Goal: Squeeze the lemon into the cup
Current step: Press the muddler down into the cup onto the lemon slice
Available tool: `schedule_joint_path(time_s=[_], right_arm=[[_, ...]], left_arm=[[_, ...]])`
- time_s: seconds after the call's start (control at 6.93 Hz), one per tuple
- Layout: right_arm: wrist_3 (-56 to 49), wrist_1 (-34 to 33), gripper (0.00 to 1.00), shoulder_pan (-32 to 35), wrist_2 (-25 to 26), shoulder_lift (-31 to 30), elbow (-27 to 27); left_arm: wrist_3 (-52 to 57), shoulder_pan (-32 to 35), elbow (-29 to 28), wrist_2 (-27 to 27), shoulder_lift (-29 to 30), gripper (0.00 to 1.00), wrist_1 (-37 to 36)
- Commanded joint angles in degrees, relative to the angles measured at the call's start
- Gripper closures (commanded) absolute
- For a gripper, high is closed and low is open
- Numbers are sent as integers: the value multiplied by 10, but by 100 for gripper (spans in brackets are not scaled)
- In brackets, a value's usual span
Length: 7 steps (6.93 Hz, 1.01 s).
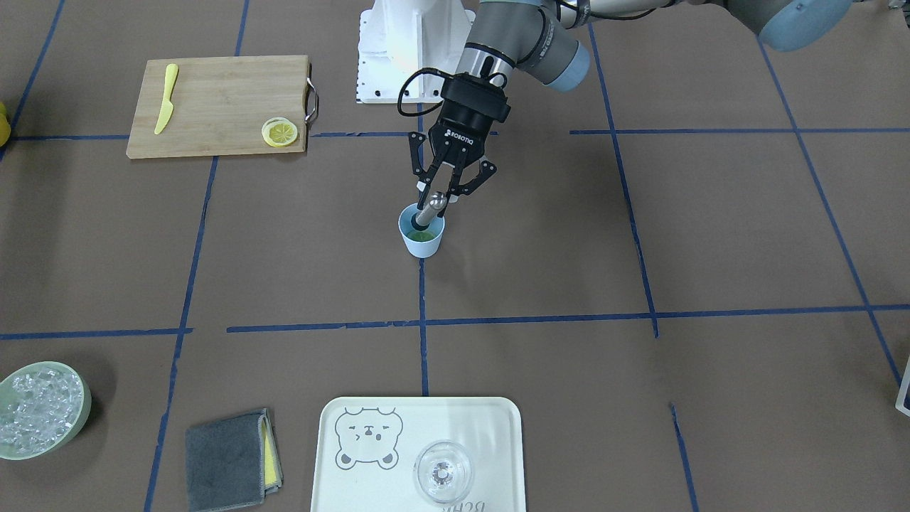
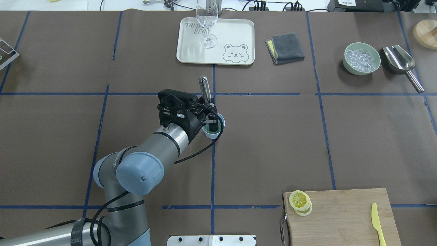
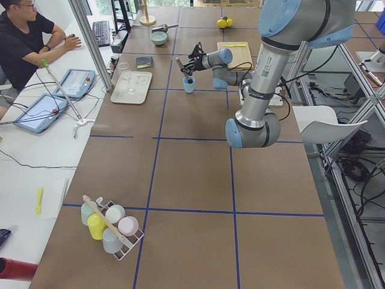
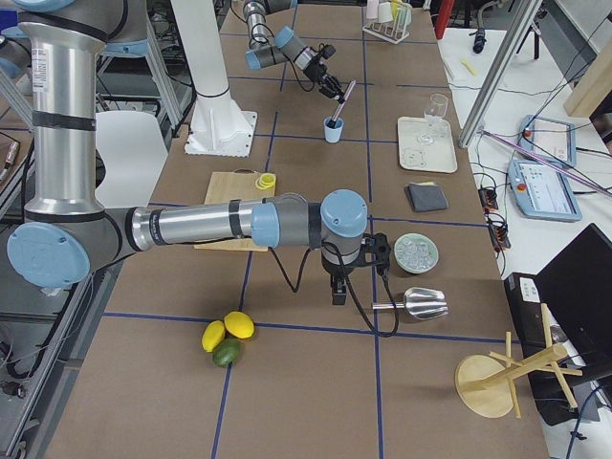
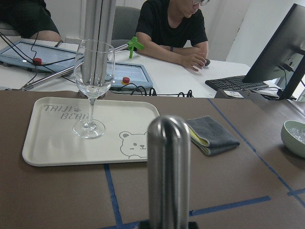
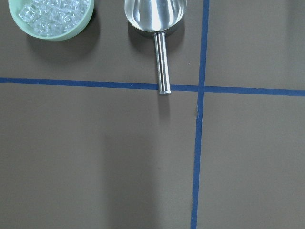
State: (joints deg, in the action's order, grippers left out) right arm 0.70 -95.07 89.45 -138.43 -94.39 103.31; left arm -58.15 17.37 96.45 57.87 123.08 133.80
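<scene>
The light-blue cup (image 1: 421, 240) stands mid-table with something green inside; it also shows in the overhead view (image 2: 220, 120). My left gripper (image 1: 442, 193) is right above the cup, shut on a metal muddler (image 1: 431, 208) that stands tilted with its lower end in the cup. The muddler's rounded top shows in the left wrist view (image 5: 167, 167). Two lemon slices (image 2: 299, 201) lie overlapped at the corner of a wooden cutting board (image 2: 341, 215). My right gripper (image 4: 338, 290) hangs over the table near the ice bowl; I cannot tell if it is open.
A yellow plastic knife (image 1: 166, 99) lies on the board. A tray (image 1: 490, 427) holds a clear glass (image 1: 442, 469). A grey cloth (image 1: 227, 459), a green bowl of ice (image 1: 39, 411) and a metal scoop (image 6: 159, 28) lie along the far side.
</scene>
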Motion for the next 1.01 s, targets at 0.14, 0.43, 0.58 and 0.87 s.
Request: schedule_joint_path(time_s=[0.14, 0.43, 0.58, 0.87], right_arm=[[1, -2, 0, 0, -1, 0, 3], [1, -2, 0, 0, -3, 0, 3], [1, -2, 0, 0, -3, 1, 5], [3, -3, 0, 2, -3, 0, 11]], left_arm=[[0, -7, -24, -1, 1, 100, 5], [7, -8, -14, 0, 2, 100, 4], [8, -7, -1, 2, 1, 100, 3], [64, 1, 48, 3, 1, 100, 2]])
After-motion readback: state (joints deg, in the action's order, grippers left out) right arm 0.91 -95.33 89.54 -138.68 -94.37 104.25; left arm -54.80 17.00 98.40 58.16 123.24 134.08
